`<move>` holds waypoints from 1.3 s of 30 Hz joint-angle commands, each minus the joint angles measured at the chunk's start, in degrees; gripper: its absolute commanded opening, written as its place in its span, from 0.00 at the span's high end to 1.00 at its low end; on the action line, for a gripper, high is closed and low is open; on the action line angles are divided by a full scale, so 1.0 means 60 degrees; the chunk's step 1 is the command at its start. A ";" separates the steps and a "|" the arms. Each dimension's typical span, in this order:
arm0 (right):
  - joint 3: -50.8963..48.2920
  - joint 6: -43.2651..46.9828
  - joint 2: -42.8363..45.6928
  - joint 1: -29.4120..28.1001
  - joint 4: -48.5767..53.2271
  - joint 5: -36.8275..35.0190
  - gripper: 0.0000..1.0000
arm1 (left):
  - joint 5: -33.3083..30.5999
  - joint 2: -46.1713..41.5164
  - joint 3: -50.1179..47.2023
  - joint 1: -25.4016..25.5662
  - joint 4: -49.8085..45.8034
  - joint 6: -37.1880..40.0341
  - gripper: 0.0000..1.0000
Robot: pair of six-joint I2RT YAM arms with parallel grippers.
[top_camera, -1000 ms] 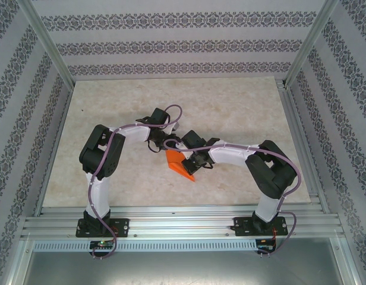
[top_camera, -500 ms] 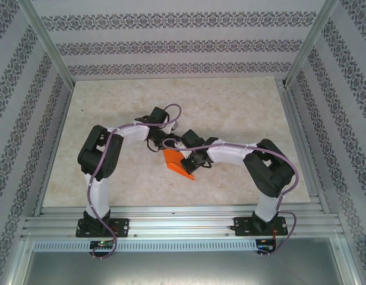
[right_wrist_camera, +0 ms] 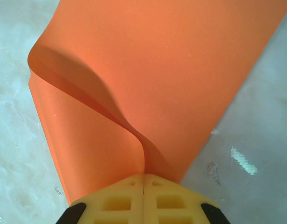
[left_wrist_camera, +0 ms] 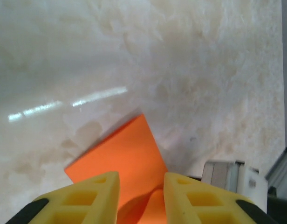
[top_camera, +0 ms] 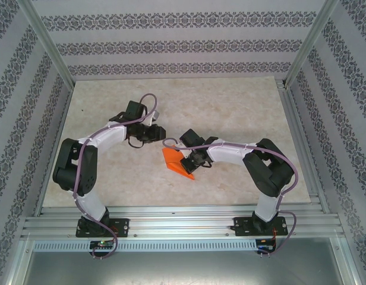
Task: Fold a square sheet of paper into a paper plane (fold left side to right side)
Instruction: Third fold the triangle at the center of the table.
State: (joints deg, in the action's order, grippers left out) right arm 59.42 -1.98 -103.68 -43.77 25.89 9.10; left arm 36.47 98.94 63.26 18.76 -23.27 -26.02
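The square sheet of paper (top_camera: 176,162), bright orange and already doubled over, lies near the middle of the marble-patterned table (top_camera: 230,107), its upper layer bowing up in a soft loop instead of lying flat (the right wrist view shows that curl clearly). The right gripper (right_wrist_camera: 143,181) is closed tight on the near edge, both layers pinched between its yellow fingers (right_wrist_camera: 120,196); I judge it is there to hold the edges aligned so the fold cannot spring open before it is creased. The left gripper (left_wrist_camera: 141,182) stands partly open with nothing in it, and the paper lies on the table beyond its tips. Compared with a second ago, the left arm has swung back and to the left, off the sheet, while the right arm and the paper have stayed put.
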 commanded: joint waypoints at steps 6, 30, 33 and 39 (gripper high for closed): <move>-0.0076 0.0037 -0.0485 -0.0103 0.0415 0.0182 0.98 | 0.1259 -0.0676 -0.1617 0.0818 0.2345 -0.2136 0.75; -0.0161 0.0000 -0.0605 -0.0176 0.0336 0.0292 0.98 | 0.0159 0.0049 -0.2601 0.2120 0.3556 -0.3707 0.84; -0.0147 -0.0015 -0.0590 -0.0176 0.0358 0.0280 0.98 | 0.0015 0.0063 -0.2619 0.2119 0.3419 -0.3628 0.84; -0.0144 0.0006 -0.0533 -0.0176 0.0363 0.0273 0.96 | -0.0322 0.0164 -0.2630 0.2118 0.2777 -0.3231 0.84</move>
State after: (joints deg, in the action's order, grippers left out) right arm 59.57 -2.68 -103.83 -43.77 26.15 9.34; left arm 35.86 98.91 47.90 30.57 -5.58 -46.85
